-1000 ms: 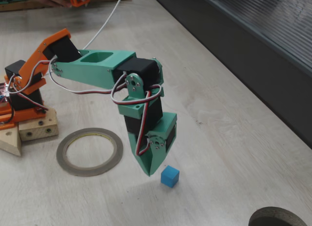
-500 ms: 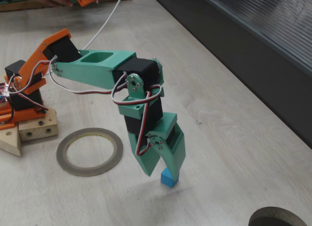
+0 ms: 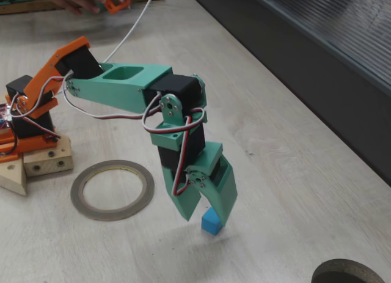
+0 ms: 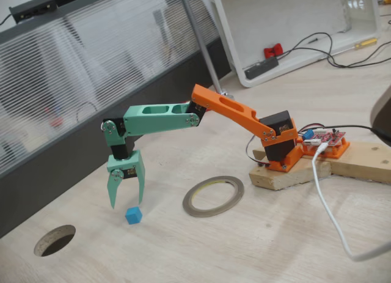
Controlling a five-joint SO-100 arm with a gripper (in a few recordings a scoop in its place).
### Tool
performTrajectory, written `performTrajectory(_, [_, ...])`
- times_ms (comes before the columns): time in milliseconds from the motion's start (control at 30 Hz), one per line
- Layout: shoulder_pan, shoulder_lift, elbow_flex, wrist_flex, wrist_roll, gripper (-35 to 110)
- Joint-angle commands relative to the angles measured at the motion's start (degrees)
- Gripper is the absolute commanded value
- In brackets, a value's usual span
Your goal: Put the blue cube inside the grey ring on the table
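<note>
The green gripper [image 3: 204,219] pointed straight down with its two fingers spread apart, holding nothing; in a fixed view the blue cube [image 3: 211,222] sat on the table [image 3: 287,173] right at the fingertips, the wider finger overlapping its upper right corner, the narrower one just off at about nine o'clock from it; whether either finger touched the cube could not be told there. In a fixed view from the other side the gripper [image 4: 127,200] hung just above the blue cube [image 4: 134,216], which lay a little toward five o'clock of the gap between the tips, apparently clear of them; the fingers were plainly parted there too.

The grey ring [image 3: 112,189] lay flat on the table, at about ten o'clock from the cube and apart from it, its opening bare; from the other side the grey ring [image 4: 213,196] lay at about two o'clock of the cube, between it and the wooden base block [image 4: 287,176] carrying the orange arm segment [image 4: 235,115]. The table [image 4: 256,246] was pale wood grain; a white cable [image 4: 327,203] ran across it by the base; a dark round thing [image 3: 348,272] showed in part at the five o'clock corner.
</note>
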Motion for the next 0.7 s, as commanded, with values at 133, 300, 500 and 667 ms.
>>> performTrajectory(133, [0.62, 1.49, -0.09, -0.35, 0.62, 46])
performTrajectory(300, [0.79, -0.79, -0.26, -0.35, 0.62, 45])
performTrajectory(500, [0.62, -3.34, -0.62, -0.35, 0.62, 45])
performTrajectory(667, [0.62, -3.34, -0.62, -0.35, 0.62, 45])
